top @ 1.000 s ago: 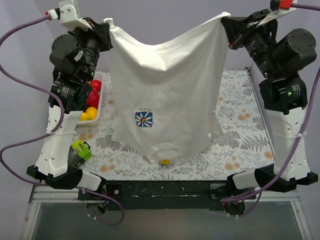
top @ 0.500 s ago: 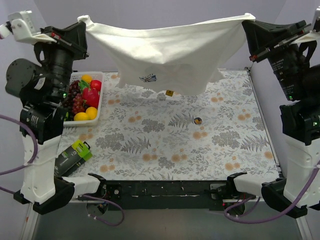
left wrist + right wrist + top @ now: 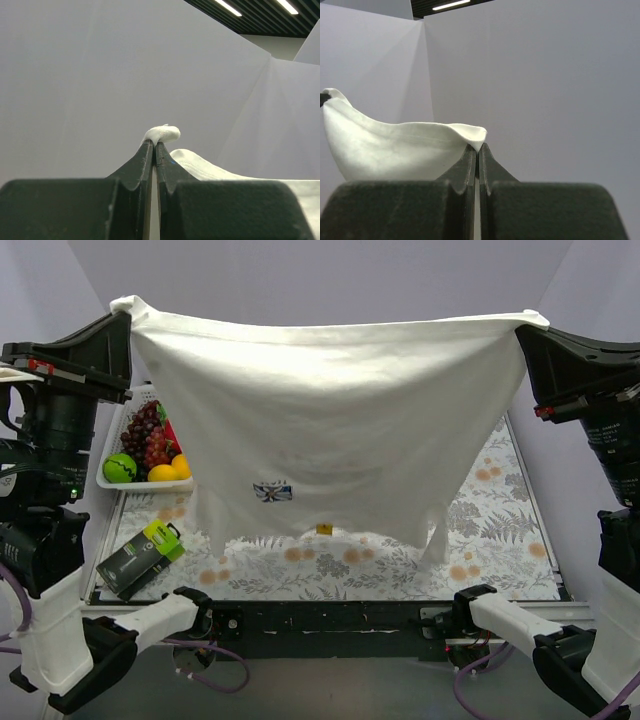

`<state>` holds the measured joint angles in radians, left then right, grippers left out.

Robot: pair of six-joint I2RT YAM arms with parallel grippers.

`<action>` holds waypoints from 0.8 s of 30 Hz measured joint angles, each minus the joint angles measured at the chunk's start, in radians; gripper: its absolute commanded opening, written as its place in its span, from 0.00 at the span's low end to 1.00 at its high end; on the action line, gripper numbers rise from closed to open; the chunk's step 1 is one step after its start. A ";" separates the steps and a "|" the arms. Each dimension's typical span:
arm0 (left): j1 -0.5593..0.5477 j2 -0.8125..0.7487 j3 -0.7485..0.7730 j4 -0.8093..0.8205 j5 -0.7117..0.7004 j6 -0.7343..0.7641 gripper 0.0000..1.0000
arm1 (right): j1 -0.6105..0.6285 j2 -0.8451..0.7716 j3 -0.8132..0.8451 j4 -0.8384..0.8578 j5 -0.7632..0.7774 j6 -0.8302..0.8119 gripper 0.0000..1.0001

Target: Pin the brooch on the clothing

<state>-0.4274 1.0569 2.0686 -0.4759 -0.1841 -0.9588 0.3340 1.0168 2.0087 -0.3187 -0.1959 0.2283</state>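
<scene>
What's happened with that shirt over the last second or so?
The left claw and right claw swung apart, stretching the shirt wide; it now hangs over the table, hiding the brooch. Both kept their grip. Fruit tray and box stayed put.

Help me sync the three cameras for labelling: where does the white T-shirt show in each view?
Top external: the T-shirt spans the upper middle, spread wide, hem hanging down.
Left wrist: a pinched white bunch at the tips of the left claw, centre; more cloth at lower right.
Right wrist: cloth runs from the left edge to the tips of the right claw, centre.
Shared landmark: the shirt's top edge, running corner to corner between the two claws.
</scene>
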 measured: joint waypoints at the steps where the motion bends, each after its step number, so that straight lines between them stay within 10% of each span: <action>1: 0.000 0.003 0.001 -0.005 0.002 -0.001 0.00 | 0.000 -0.004 0.000 -0.002 -0.003 0.002 0.01; 24: 0.021 0.217 -0.611 0.153 -0.204 -0.018 0.00 | -0.085 0.292 -0.650 0.035 0.008 -0.074 0.01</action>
<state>-0.4068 1.2736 1.4574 -0.3229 -0.3885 -0.9768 0.2493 1.3090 1.3590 -0.2832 -0.1879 0.1539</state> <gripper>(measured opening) 0.021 0.032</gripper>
